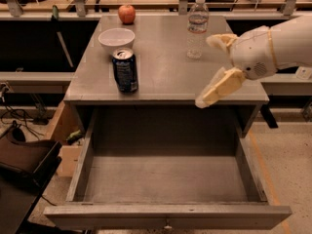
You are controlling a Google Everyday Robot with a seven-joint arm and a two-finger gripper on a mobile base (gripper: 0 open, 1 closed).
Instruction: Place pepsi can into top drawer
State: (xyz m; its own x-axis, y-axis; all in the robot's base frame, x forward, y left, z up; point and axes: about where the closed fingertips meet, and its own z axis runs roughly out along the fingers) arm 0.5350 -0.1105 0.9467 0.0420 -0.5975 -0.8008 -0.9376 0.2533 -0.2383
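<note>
The pepsi can [125, 70], dark blue with a silver top, stands upright near the front left of the grey cabinet top [165, 67]. The top drawer [165, 179] is pulled fully out below it and holds nothing. My gripper [212, 69] reaches in from the right over the right part of the cabinet top, well to the right of the can. Its cream fingers [219, 87] are spread apart and hold nothing.
A white bowl [116, 37] stands just behind the can. A red apple [126, 13] sits at the back left. A clear water bottle [196, 27] stands at the back right, just left of my gripper. Dark shelving and cables lie to the left.
</note>
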